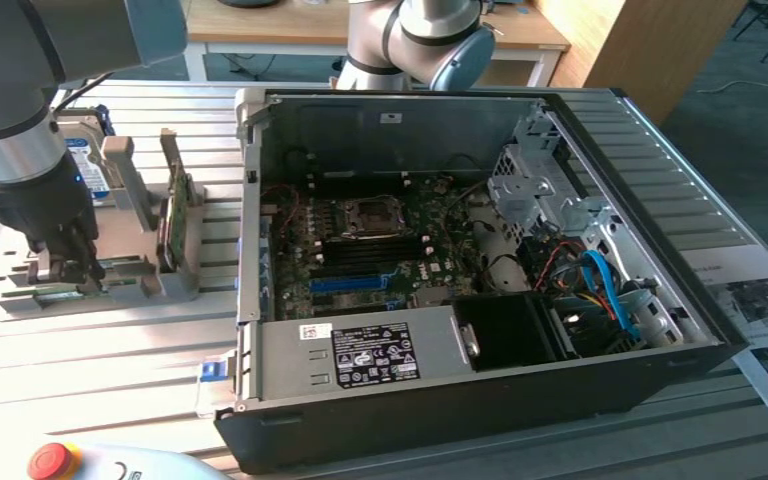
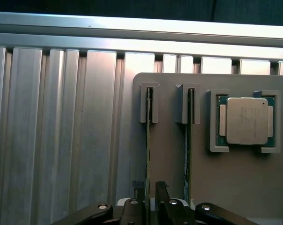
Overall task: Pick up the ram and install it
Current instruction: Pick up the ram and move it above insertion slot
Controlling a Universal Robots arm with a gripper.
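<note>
Green and thin, the ram (image 2: 147,140) is seen edge-on, stood upright in the slots of a grey holder (image 2: 169,164). A second stick (image 2: 188,140) is parked just beside it, and a processor (image 2: 247,121) is seated in its own pocket further along. The tool (image 2: 150,187) is placed astride the ram's edge: its jaws are held apart, one on each side, and a sliver of gap is visible on one side, so no clamp is judged to be made. At the exterior view's left the tool (image 1: 71,272) is positioned low on the holder, on the desk (image 1: 91,370), well apart from the open computer case (image 1: 491,410). The pick-up step is judged to be in hand; installation is not begun. A grasp here calls for jaws centred and closed squarely, and for a lift kept in line with the slots
</note>
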